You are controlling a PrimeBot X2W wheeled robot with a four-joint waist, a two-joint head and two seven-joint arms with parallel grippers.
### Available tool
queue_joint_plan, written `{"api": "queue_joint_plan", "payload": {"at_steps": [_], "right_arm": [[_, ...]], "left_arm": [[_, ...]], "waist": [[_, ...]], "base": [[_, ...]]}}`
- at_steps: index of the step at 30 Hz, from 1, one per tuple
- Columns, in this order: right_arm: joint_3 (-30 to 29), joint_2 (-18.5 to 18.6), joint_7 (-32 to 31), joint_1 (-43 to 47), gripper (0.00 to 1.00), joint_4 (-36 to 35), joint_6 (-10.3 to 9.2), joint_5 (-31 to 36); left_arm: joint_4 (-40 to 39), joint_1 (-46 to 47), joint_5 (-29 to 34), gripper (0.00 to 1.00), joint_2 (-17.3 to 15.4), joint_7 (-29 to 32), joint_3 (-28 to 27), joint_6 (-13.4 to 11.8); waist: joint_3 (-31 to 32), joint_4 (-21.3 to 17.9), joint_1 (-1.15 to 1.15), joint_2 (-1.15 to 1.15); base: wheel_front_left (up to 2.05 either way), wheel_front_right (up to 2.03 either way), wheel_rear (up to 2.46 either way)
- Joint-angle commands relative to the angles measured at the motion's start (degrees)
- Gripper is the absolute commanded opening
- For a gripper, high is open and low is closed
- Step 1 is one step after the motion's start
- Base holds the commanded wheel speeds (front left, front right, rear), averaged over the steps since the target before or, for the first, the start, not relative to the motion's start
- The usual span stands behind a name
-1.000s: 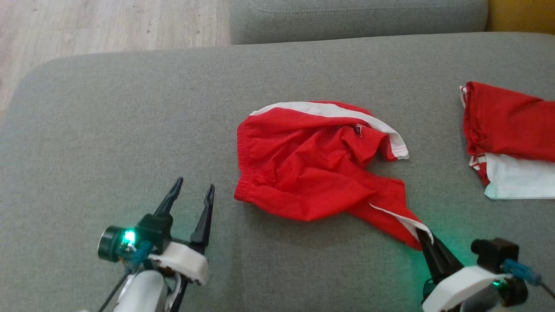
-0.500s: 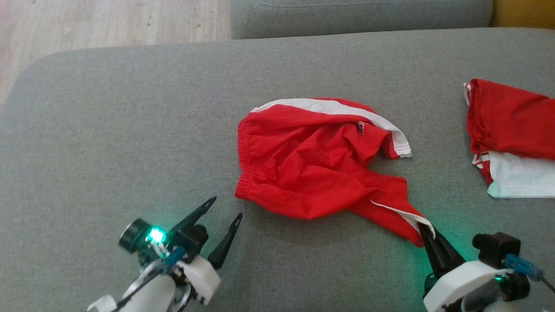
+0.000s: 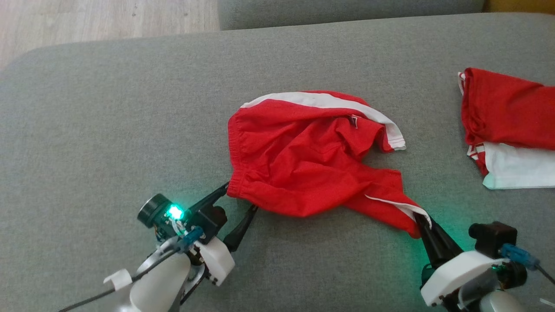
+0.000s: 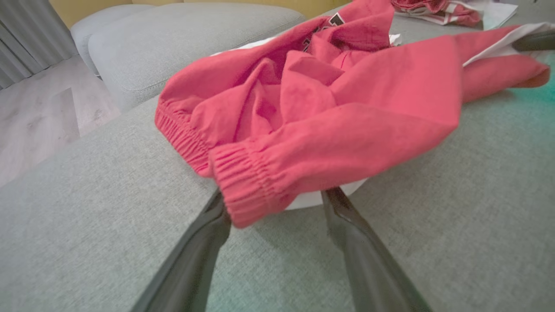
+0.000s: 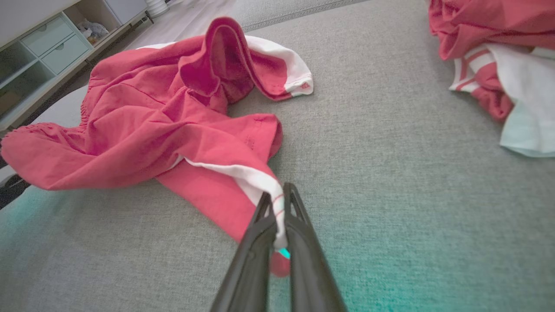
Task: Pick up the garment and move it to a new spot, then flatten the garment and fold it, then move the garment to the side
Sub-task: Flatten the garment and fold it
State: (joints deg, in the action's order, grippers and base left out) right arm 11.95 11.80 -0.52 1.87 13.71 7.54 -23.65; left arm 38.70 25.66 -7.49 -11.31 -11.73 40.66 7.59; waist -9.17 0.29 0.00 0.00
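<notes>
My left gripper has just swung in from the bare stretch of sofa cushion at my lower left. Its fingers stand wide apart on either side of the near corner of the waistband of the red shorts. In the left wrist view the gathered elastic sits right between the two fingertips, one on each side, but nothing is pinched yet. My right gripper has not let go in that time: its fingers stay pressed together on the white-striped hem of the near leg, and the cloth runs up out of the tips. The shorts themselves lie much as they did, crumpled in the middle of the cushion with the far leg curled over and the white side stripe along the back edge. The small shift in the head view looks to me like my own camera moving, not the cloth. A pile of other red and white clothes sits well apart on my right. I judge that I am about to have two holds, one on the waistband and one on the hem. That is what I need to lift the shorts and later spread them flat. The next move should be to close the left fingers on the elastic. The risk is catching only the top layer or nudging the corner away.
</notes>
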Motion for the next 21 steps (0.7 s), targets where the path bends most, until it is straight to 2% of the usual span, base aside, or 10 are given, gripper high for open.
{"api": "queue_joint_plan", "payload": {"at_steps": [1,6,8,21], "right_arm": [[1.1,1.2,0.1,-1.5,0.0,-1.8,-0.05,0.4],[2.0,1.3,0.2,-1.7,0.0,-1.6,-0.05,0.0],[2.0,1.3,0.3,-1.8,0.0,-1.5,-0.05,0.0],[0.6,3.0,0.6,-3.3,0.0,-1.2,-0.05,0.3]], "left_arm": [[-1.0,3.0,-0.7,1.0,-0.8,-0.9,-1.3,-0.1],[0.0,4.1,-3.0,0.99,-1.1,-1.6,1.5,-0.1],[0.2,4.4,-3.9,0.0,-1.2,-1.7,2.9,-0.1],[0.1,6.6,-7.4,0.0,-4.4,-1.8,7.5,-0.1]], "waist": [[0.0,0.0,0.0,0.0],[0.1,-0.1,0.0,0.0],[0.2,-0.1,0.0,0.0],[1.5,0.9,0.0,0.0]], "base": [[0.0,0.0,0.0],[0.0,0.0,0.0],[0.0,0.0,0.0],[0.0,0.0,0.0]]}}
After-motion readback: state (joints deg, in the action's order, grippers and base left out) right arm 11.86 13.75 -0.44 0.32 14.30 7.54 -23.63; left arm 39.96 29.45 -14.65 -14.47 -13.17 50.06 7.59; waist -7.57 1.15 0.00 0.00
